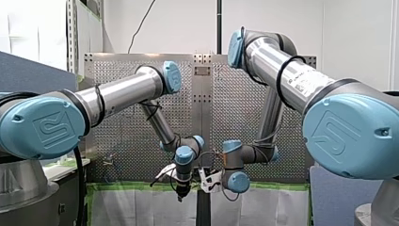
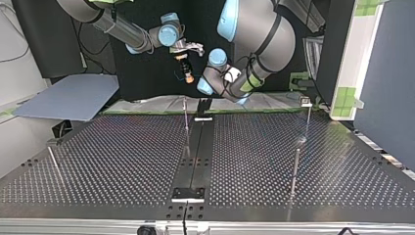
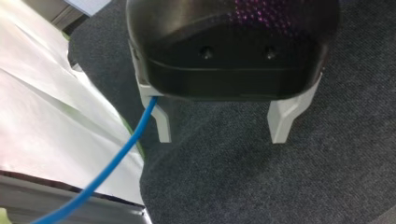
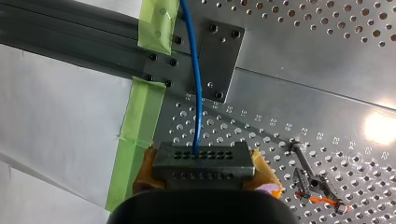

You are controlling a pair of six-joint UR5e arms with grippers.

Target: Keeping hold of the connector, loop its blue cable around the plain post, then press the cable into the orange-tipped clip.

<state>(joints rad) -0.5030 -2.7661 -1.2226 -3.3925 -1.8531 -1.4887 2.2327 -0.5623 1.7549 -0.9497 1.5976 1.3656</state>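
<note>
Right gripper (image 4: 204, 171) clamped on connector (image 4: 204, 161), left gripper (image 3: 222, 133) spread & empty w/ blue cable (image 3: 112, 163) beside it: risk is a snagged cable tugging connector from pads.

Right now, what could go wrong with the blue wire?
The blue cable runs close by one finger of my open left gripper, so it might snag there when I move. My right gripper holds the connector only between its yellow pads; a hard tug on the cable might pull it loose. The orange-tipped clip looks small, so the cable could miss it.
</note>
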